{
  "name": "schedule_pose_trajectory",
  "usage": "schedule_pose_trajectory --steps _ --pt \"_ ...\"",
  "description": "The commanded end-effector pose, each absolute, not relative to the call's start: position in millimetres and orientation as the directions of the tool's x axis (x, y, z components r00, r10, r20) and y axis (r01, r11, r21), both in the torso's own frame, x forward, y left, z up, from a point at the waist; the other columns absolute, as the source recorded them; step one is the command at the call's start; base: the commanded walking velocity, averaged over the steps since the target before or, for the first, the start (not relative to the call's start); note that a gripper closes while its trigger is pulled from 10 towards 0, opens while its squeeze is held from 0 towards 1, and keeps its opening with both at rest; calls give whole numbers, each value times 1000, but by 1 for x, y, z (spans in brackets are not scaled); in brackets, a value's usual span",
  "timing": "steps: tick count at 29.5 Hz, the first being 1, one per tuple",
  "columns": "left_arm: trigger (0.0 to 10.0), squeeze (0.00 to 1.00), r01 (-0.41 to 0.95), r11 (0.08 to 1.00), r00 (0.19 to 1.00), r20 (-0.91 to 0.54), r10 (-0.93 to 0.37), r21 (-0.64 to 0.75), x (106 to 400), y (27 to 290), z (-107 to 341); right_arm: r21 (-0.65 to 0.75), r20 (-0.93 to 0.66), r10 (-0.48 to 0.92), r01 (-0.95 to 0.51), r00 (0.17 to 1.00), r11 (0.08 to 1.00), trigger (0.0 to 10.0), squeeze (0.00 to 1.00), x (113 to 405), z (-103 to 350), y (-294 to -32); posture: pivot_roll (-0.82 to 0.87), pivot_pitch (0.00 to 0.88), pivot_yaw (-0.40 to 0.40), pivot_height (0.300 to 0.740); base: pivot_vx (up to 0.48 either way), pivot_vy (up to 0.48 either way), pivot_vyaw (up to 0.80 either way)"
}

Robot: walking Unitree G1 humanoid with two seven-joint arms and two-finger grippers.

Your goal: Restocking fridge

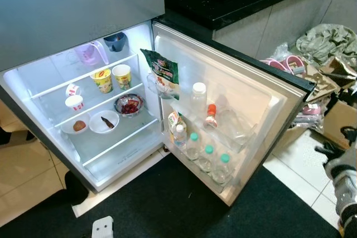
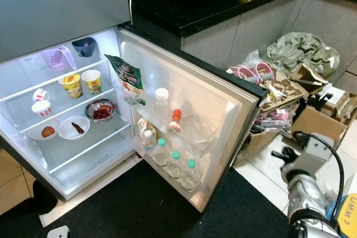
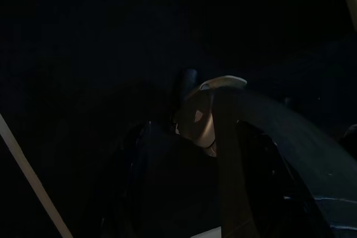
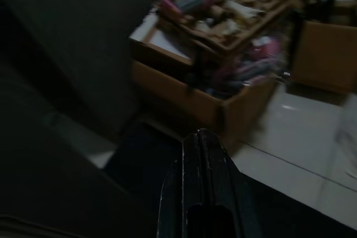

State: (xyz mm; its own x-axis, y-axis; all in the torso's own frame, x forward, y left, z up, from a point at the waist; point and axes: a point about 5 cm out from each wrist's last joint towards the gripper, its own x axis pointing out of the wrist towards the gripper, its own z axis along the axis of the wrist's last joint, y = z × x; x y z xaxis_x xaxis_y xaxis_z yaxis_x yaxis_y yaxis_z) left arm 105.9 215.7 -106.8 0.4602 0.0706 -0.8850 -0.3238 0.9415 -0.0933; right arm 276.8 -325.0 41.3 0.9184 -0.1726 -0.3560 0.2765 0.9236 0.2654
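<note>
Left eye view: fridge [image 1: 67,132] stands open, door [image 1: 240,98] swung wide to the robot's right. Shelves hold two noodle cups [image 1: 112,77], two small yoghurt tubs [image 1: 73,96], a bowl of red chillies [image 1: 129,105] and two white plates [image 1: 89,123]. Door rack carries capped bottles [image 1: 207,157] and a snack bag [image 1: 163,71].

Right eye view: right gripper [image 2: 283,153] hangs low beside the open door, near the cardboard boxes of clutter [image 2: 284,104] on the floor; it carries nothing.

Left wrist view: very dark; left gripper's jaw state cannot be told.

Right wrist view: right gripper's fingers [image 4: 202,154] lie together, empty, pointing toward the cardboard box.

Judgement: nothing is in hand yet. Next step is probably picking stock from the boxes; open the fingers before reaching, and keep the arm clear of the door edge.
</note>
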Motion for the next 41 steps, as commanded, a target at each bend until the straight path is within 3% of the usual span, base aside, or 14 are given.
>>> schedule_pose_trajectory --steps 1,5,9,12,15,21,22,27,31,37,39,40,41 --pt "10000 0 -336 937 457 -886 77 -92 103 218 -107 348 -304 -74 183 950 920 10000 0 285 47 -316 -40 0 -6 740 0 0 0" --pt "10000 0 -336 937 462 -884 73 -98 105 217 -107 431 -218 152 -44 964 901 10000 0 293 54 -299 -41 0 -3 740 0 0 0" --pt "10000 0 -333 938 460 -885 72 -97 104 218 -107 443 -179 379 -269 908 855 10000 0 293 54 -278 -50 0 7 740 0 0 0" --pt "10000 0 -333 938 459 -886 72 -96 104 218 -107 453 -159 450 -340 879 824 10000 0 294 54 -270 -52 0 7 740 0 0 0" --pt "10000 0 -333 938 460 -885 74 -95 105 218 -107 468 -127 632 -516 764 717 10000 0 293 52 -247 -50 0 10 740 0 0 0" --pt "10000 0 -331 939 463 -883 73 -96 106 219 -106 494 -124 859 -720 497 488 10000 0 283 39 -197 -57 0 16 740 0 0 0" --pt "10000 0 -331 939 463 -883 73 -96 106 219 -106 494 -124 859 -720 497 488 10000 0 283 39 -197 -57 0 16 740 0 0 0" --pt "10000 0 -328 940 461 -885 70 -96 105 218 -107 501 -91 956 -817 278 285 10000 0 272 32 -150 -52 0 20 740 0 0 0" --pt "10000 0 -330 939 460 -885 70 -97 105 217 -107 511 -101 977 -832 189 214 10000 0 265 28 -136 -52 0 20 740 0 0 0" --pt "10000 0 -330 939 460 -885 70 -97 105 217 -107 522 -241 957 -810 159 266 10000 0 252 9 -141 -48 0 18 740 0 0 0" --pt "10000 0 -328 940 459 -886 71 -95 105 217 -107 520 -389 893 -746 227 416 10000 0 243 -9 -157 -49 0 18 740 0 0 0" --pt "10000 0 -328 940 459 -886 71 -95 105 217 -107 520 -389 893 -746 227 416 10000 0 243 -9 -157 -49 0 18 740 0 0 0" --pt "10000 0 -323 942 456 -887 70 -92 105 216 -107 473 -563 749 -606 349 639 10000 0 234 -28 -180 -50 0 16 740 0 0 0"
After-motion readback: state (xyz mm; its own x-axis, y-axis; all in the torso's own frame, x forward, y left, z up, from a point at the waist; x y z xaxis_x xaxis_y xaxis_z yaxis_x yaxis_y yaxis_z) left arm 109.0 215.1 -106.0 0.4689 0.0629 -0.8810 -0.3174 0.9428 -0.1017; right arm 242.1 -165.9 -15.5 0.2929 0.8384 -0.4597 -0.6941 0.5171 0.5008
